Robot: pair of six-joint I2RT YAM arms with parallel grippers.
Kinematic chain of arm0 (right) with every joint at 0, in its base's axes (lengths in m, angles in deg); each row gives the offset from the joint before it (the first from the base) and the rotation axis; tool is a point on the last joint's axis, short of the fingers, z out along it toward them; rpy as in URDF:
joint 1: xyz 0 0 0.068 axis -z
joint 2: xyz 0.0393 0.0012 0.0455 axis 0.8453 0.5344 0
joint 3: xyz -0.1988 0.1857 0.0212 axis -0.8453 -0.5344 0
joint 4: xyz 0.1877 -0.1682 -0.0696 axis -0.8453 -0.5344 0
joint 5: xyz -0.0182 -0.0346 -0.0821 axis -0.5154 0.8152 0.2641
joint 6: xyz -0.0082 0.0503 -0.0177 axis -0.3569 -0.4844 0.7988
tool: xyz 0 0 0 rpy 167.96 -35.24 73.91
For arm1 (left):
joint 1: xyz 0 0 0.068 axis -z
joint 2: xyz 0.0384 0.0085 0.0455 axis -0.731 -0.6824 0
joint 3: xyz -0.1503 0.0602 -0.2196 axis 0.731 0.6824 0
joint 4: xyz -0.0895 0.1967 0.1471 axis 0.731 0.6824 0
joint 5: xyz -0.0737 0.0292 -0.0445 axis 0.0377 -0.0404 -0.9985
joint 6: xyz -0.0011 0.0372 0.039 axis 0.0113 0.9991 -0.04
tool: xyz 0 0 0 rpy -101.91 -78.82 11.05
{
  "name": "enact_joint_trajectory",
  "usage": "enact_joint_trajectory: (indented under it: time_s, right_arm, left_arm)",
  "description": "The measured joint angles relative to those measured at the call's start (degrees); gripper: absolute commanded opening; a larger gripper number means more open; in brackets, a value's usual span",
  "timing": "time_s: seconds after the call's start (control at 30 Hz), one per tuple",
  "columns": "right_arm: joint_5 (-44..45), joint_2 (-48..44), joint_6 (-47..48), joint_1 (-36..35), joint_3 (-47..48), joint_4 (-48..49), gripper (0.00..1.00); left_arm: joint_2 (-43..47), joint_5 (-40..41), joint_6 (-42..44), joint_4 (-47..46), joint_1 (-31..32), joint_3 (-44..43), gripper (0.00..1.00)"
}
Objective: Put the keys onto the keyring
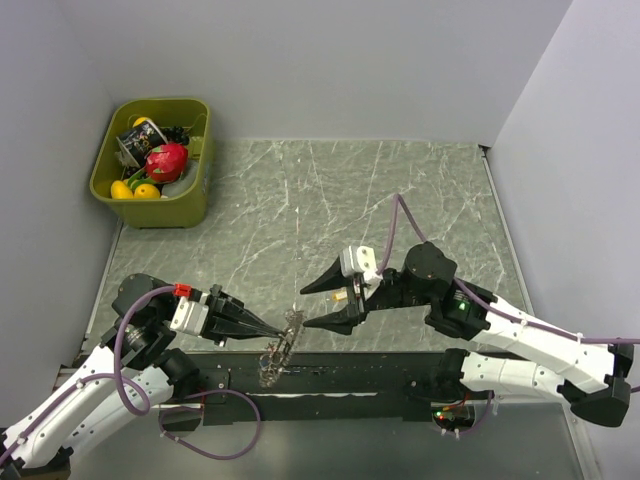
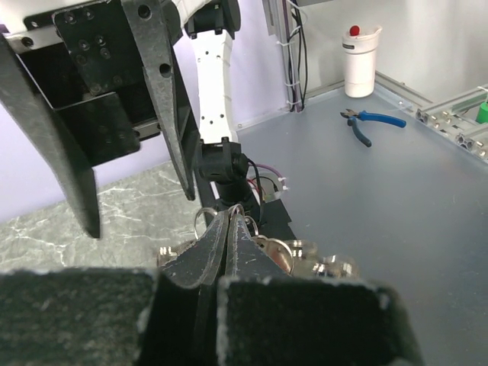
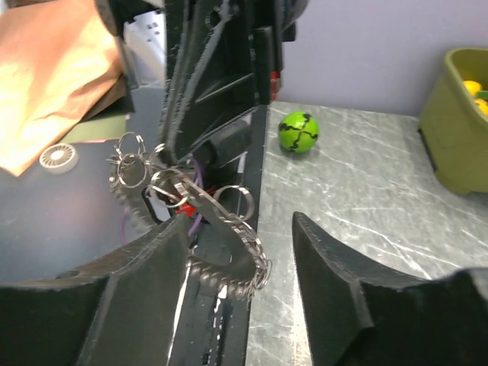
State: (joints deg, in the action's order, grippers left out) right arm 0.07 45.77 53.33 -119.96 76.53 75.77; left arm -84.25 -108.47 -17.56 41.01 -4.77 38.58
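The left gripper [image 1: 283, 328] is pinching the thin metal keyring [image 1: 277, 355], strung with small grey keys, at the near edge of the grey marbled table [image 1: 300, 200], while the right gripper [image 1: 304, 308] is hovering beside it, jaws apart.

Your left gripper [image 1: 283, 328] points right, pinched tight, while your right gripper [image 1: 306, 307] (aimed left, facing it) has its jaws spread apart.

keyring [image 1: 283, 345] | grey metal, strung all round (spiky) | held aloft, tilted
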Motion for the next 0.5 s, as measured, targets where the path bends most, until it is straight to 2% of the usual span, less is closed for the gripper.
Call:
enact_joint_trajectory:
  time_s: [0.23, 0.5]
  right_arm:
    - [1.9, -1.6, -1.4, 0.0, -0.4, 0.2, 0.73]
    - [0.2, -1.2, -3.2, 0.3, -0.4, 0.6, 0.64]
  left_arm:
    - [0.1, -1.0, -0.4, 0.2, 0.0, 0.0, 0.01]
    - [0.4, -1.8, -0.5, 0.3, 0.0, -0.3, 0.01]
